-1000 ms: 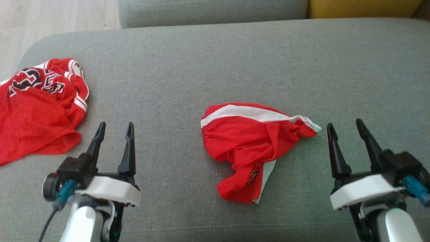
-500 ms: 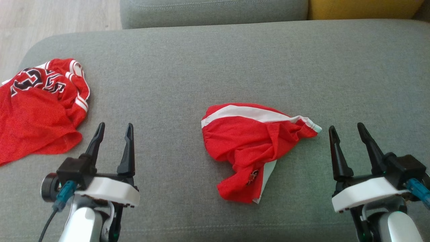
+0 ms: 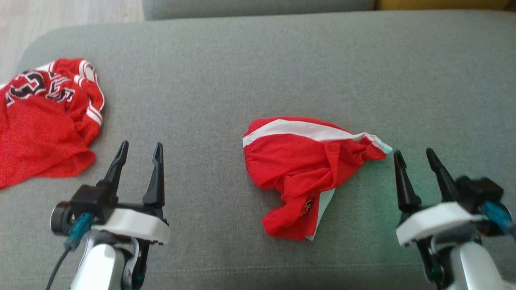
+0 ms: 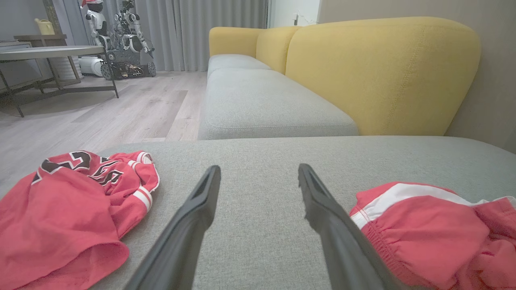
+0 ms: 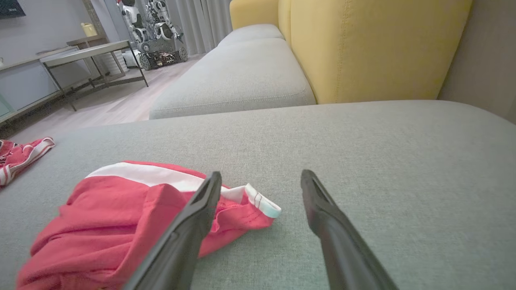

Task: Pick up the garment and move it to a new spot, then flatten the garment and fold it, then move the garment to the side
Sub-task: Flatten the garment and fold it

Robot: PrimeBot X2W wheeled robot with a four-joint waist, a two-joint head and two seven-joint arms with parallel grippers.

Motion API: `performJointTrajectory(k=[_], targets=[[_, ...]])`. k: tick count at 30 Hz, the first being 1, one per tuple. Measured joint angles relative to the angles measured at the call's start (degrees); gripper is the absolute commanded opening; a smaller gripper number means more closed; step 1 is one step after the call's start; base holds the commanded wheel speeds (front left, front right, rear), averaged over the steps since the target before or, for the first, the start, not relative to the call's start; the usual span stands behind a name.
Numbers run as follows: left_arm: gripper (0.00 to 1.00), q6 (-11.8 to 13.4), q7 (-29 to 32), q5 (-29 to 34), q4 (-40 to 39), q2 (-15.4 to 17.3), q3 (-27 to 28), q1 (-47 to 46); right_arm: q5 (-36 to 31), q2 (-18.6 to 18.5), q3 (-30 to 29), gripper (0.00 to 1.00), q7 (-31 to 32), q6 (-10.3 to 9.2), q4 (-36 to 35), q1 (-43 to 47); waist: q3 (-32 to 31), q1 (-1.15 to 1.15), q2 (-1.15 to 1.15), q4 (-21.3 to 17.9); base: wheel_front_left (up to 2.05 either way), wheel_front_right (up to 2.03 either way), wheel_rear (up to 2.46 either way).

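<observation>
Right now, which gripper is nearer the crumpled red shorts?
Right. The right gripper sits just beside the white-trimmed corner of the red shorts. The left gripper is farther off on their other side, nearer the red jersey.

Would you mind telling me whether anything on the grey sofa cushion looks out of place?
Nothing looks damaged, but both garments lie crumpled: the red mesh shorts with a white side stripe are bunched centrally, and the red jersey with black lettering is heaped near the grey cushion's left end.
</observation>
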Motion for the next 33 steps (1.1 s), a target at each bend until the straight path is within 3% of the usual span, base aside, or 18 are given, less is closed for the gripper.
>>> performJointTrajectory(k=[11, 12, 13, 14, 29, 33], targets=[[1.0, -0.6, -0.12, 0.0, 0.38, -0.42, -1.37, -4.6, -1.14, -0.02, 2.15, 1.0, -0.25, 0.0, 17.4, -12.71, 5.75, 0.0, 0.0, 1.57, 0.0, 0.0, 0.0], [1.0, -0.81, -0.23, 0.0, 0.56, -0.54, -1.53, -4.82, -1.45, -0.03, 2.16, 0.78, -0.26, 0.0, 18.37, -13.27, 6.13, 0.0, 0.0, 1.7, 0.0, 0.0, 0.0], [1.0, -0.85, -0.31, 0.0, 0.68, -0.62, -1.63, -5.0, -1.79, -0.03, 2.13, 0.32, -0.42, 0.0, 19.02, -13.57, 6.46, 0.0, 0.0, 1.81, 0.0, 0.0, 0.0], [1.0, -0.87, -0.35, 0.0, 0.78, -0.67, -1.67, -5.16, -2.08, -0.02, 1.97, 0.0, -0.49, 0.0, 19.53, -13.78, 6.77, 0.0, 0.0, 1.9, 0.0, 0.0, 0.0], [1.0, -1.41, -0.44, -0.07, 1.4, -1.45, -1.2, -7.29, -7.64, -0.16, -7.47, 0.0, -0.49, 0.0, 18.33, -15.89, 9.16, 0.0, 0.0, 0.97, 0.0, 0.0, 0.0], [1.0, -2.04, -0.44, -0.05, 1.16, -1.89, -0.97, -8.27, -9.17, -3.36, -9.48, 0.0, -0.1, 0.0, 19.12, -22.72, 10.21, 0.0, 0.0, 1.49, 0.0, 0.0, 0.0]])
